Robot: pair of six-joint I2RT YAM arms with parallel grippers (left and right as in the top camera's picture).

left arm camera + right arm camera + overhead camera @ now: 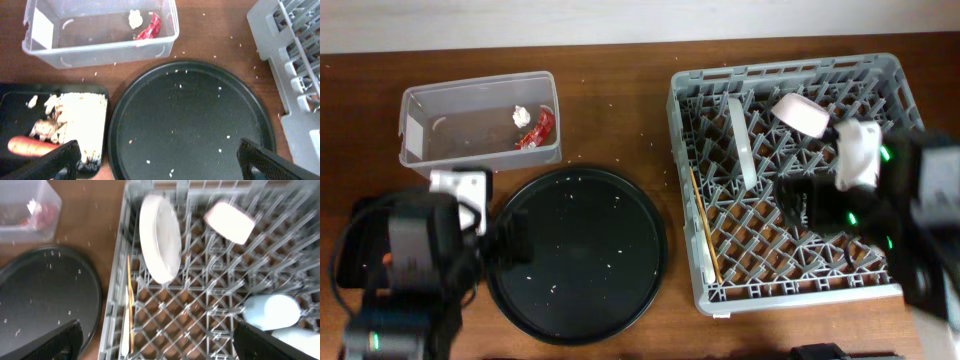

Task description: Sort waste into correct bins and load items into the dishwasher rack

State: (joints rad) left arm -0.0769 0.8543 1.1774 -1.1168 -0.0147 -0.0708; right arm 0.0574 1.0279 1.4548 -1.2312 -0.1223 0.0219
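Note:
The grey dishwasher rack (pixel 686 140) holds a speckled plate (pixel 160 237) on edge, a pale pink bowl (pixel 229 221), a light-blue cup (pixel 271 311) and a white cup (pixel 300 342). A wooden chopstick (pixel 130 295) and a white fork (pixel 125 340) lie along its left side. A red wrapper (pixel 150 27) and a white paper wad (pixel 135 19) lie in the clear tub (pixel 100 50). Crumbs (pixel 80 110), a brown lump (pixel 45 129) and a carrot (pixel 27 146) sit in the shallow black tray (pixel 15 105). My left gripper (pixel 160 162) is open above the round tray's left edge. My right gripper (pixel 160 345) is open above the rack floor, holding nothing.
A large round black tray (pixel 580 255) dotted with tiny crumbs lies between the bins and the rack. Brown tabletop shows around everything, and a pale wall runs along the table's far edge.

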